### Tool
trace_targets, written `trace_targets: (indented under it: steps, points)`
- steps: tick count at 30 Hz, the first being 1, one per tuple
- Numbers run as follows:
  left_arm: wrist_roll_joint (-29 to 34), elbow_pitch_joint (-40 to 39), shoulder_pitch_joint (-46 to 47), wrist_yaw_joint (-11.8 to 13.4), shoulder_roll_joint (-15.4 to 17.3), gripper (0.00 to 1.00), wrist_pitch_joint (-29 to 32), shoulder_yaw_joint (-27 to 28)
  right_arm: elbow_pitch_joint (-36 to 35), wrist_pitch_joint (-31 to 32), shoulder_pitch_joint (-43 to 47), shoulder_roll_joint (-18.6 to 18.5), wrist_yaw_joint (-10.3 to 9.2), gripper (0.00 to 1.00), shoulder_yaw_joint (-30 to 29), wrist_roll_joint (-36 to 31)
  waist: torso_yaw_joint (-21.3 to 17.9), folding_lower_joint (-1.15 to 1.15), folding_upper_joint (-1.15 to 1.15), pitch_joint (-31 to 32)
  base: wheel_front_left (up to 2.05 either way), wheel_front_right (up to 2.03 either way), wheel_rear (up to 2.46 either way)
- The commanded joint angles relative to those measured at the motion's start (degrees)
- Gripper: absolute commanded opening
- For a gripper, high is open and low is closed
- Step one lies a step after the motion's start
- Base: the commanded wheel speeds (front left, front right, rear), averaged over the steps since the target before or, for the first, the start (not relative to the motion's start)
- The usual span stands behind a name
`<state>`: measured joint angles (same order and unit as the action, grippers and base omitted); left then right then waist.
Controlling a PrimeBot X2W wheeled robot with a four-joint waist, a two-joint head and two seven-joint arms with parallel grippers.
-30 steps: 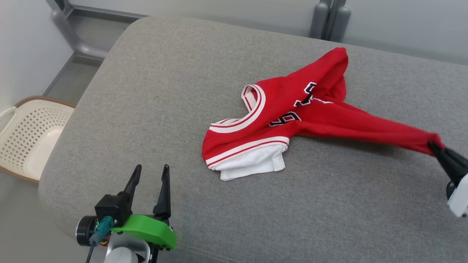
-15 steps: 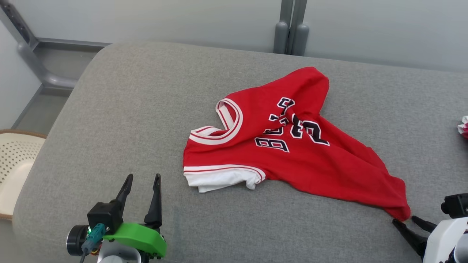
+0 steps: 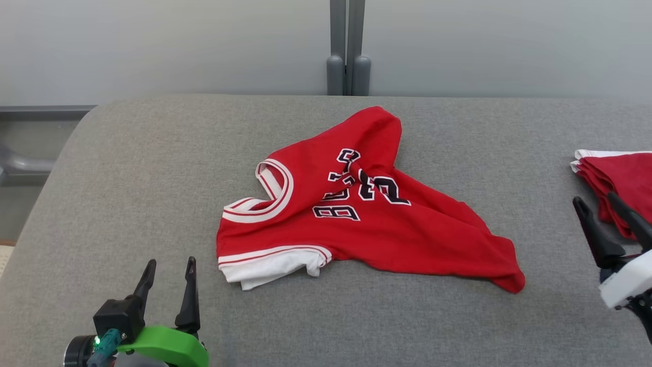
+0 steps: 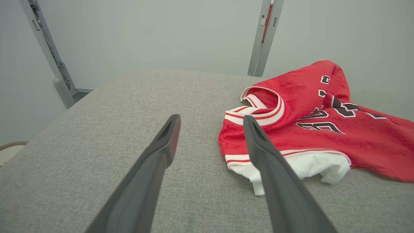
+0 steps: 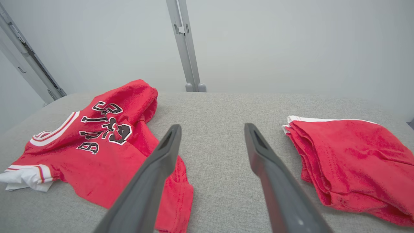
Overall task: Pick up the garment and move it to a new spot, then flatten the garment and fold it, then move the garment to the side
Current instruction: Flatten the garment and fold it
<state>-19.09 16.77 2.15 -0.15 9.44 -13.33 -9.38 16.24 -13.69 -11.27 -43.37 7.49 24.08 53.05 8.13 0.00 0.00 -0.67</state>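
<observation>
Grey cushion (image 3: 153, 163), red garment (image 3: 367, 234) apart between left fingers (image 3: 189, 300) and right fingers (image 3: 593, 229)

Two garments — jersey (image 3: 367, 232), folded pile (image 3: 624, 173), two grippers — left gripper (image 3: 171, 261), right gripper (image 3: 594, 198)

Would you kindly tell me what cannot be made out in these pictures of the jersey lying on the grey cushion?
- Lettering on the red jersey: head view, creases fold over it, so the word and number cannot be read whole.
- Folded red garment: head view, cut off by the right edge.
- Jersey's hem corner: right wrist view, partly behind one of the fingers and cut off by the bottom edge.
</observation>
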Motion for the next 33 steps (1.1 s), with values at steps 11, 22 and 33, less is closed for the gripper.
trace_targets:
  steps: [11,22,33]
  points:
    - [-1.19,-1.76,-0.93,0.79,0.52,1.0,0.91,0.02,-6.58,-1.51,6.53,17.63,0.01,1.0,-14.98,-13.56,-3.24,0.0,0.0,0.33,0.0,0.0,0.0]
    - [-6.55,3.54,-0.39,-1.54,-1.31,1.0,16.84,-3.27,-7.17,-1.53,5.16,19.5,0.0,1.0,-15.87,-16.23,-4.32,0.0,0.0,-2.43,0.0,0.0,0.0]
    - [-9.91,7.42,5.9,0.52,-1.96,1.0,25.91,-2.4,-6.43,-1.5,3.36,19.5,0.01,1.0,-14.84,-16.32,-6.92,0.0,0.0,-5.41,0.0,0.0,0.0]
